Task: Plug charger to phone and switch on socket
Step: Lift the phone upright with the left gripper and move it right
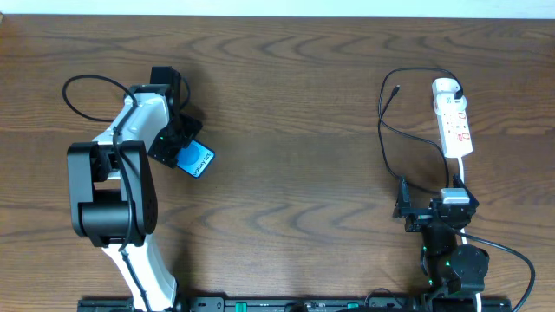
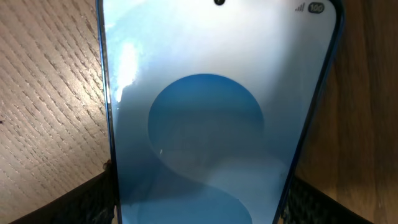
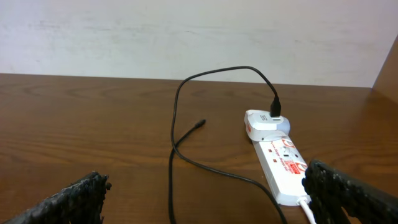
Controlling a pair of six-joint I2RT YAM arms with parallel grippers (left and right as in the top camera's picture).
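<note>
Left hand: your left gripper (image 1: 180, 147) straddles the phone (image 2: 205, 124) at both long edges; whether it pinches or only brackets, I cannot tell.
Phone axis: screen up, running straight out from that gripper; near end hidden.
Right hand: your right gripper (image 3: 208, 190) is spread wide and empty.
Charger tip (image 3: 200, 124): ahead, slightly left of the right gripper, well apart from the phone; that arm is nearer.
Socket (image 3: 283, 165): ahead-right of it, cable plugged in.
Surface: bare wooden table (image 1: 286, 104), open room between the arms.
</note>
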